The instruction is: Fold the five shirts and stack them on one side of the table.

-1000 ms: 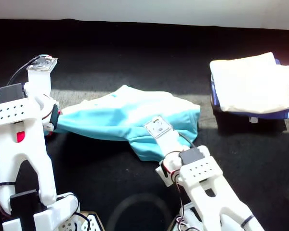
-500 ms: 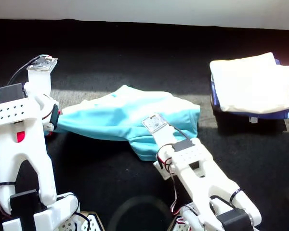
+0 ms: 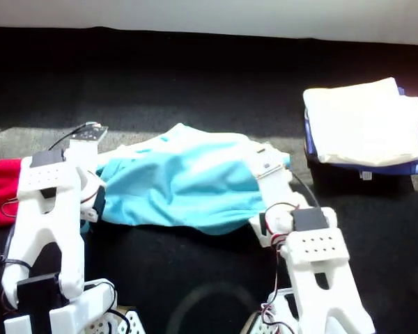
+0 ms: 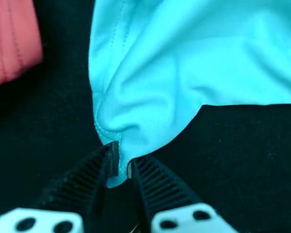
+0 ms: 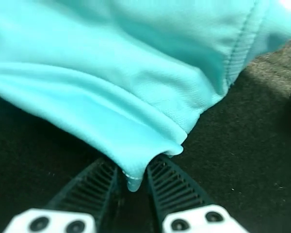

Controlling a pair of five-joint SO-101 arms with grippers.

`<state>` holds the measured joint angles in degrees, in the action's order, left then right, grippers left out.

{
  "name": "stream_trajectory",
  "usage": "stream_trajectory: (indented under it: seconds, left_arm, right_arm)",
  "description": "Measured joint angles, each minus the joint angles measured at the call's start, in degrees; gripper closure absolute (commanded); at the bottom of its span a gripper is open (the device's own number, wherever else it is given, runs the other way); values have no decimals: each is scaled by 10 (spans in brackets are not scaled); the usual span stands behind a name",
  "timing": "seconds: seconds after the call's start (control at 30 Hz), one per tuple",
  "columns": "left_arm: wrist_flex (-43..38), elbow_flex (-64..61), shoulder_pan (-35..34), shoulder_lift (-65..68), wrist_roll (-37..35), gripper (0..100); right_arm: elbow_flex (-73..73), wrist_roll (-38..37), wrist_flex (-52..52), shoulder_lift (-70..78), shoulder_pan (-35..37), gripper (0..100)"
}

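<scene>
From above: turquoise shirt (image 3: 188, 184) stretched across the dark worktop (image 3: 195, 76) between left arm (image 3: 52, 209) and right arm (image 3: 313, 250); red shirt (image 3: 3, 198) at the left edge; stack of folded shirts (image 3: 362, 122) on the right side, well apart.

Left wrist: left claw (image 4: 121, 167) pinching a corner of the turquoise shirt (image 4: 184, 58), red shirt (image 4: 12, 39) near.

Right wrist: right claw (image 5: 133, 182) pinching a folded edge of the turquoise shirt (image 5: 111, 73).

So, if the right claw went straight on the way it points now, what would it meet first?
The turquoise shirt: the right claw is pinching its edge, so the fabric lies directly ahead. Past that it looks like bare black table, though depth is unclear.
</scene>
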<state>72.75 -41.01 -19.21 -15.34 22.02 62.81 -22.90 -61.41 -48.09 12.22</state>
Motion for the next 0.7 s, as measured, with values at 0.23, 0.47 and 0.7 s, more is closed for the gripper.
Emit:
stream_trajectory:
  seconds: [0.23,0.47,0.7]
  left_arm:
    - [13,-18,92,-3,0,928]
    - [132,9,140,-3,22,804]
    - [225,182,112,-3,58,803]
  right_arm:
    - [0,-75,-61,-111,-113,992]
    - [0,-92,-62,-122,-200,992]
    - [0,-92,-62,-124,-220,992]
